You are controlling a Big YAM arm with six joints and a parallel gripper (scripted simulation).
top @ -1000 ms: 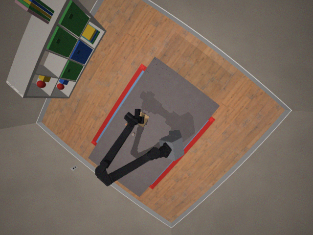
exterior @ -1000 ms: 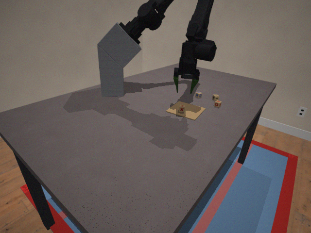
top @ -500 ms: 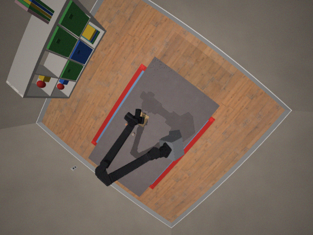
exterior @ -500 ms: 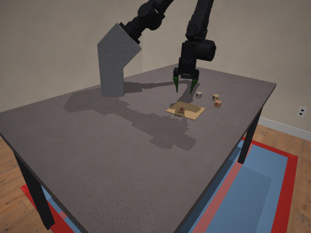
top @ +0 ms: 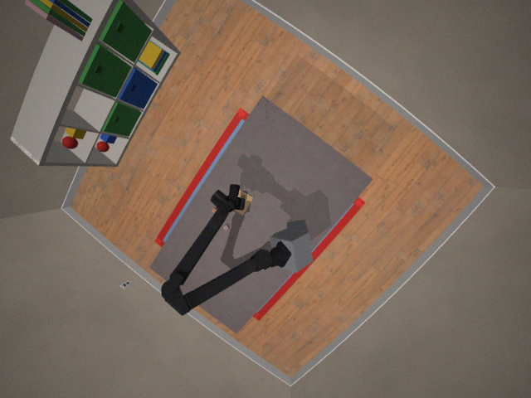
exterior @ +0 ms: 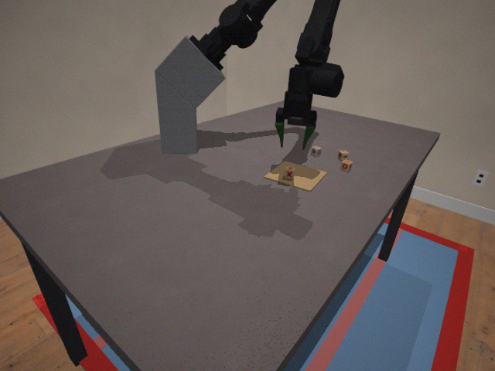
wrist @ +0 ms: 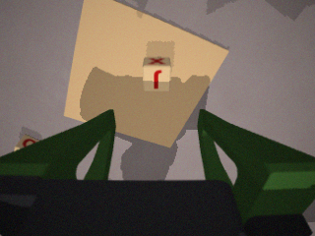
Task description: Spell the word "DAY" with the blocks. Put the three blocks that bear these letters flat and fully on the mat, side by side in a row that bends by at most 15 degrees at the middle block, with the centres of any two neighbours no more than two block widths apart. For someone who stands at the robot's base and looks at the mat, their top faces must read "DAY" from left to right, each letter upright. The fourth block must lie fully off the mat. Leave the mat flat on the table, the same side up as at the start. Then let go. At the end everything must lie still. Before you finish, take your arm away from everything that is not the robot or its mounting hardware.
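Observation:
A tan mat [exterior: 296, 175] lies flat on the grey table; it also shows in the wrist view [wrist: 143, 84]. One wooden block [exterior: 288, 174] sits on it, with a red X on the side facing the exterior camera; in the wrist view the block [wrist: 157, 75] shows a red X and a red hook-shaped mark. My gripper [exterior: 293, 144] hovers above the table just behind the mat, with its green fingers partly open and nothing between them. Three more blocks lie off the mat: one with a blue letter [exterior: 315, 151], one plain-looking [exterior: 343, 154], and one with a red O [exterior: 346, 165].
The arm's grey pedestal [exterior: 179, 100] stands at the back of the table. The table's right edge runs to the right of the loose blocks. From above, the arm [top: 201, 240] covers part of the mat [top: 246, 201].

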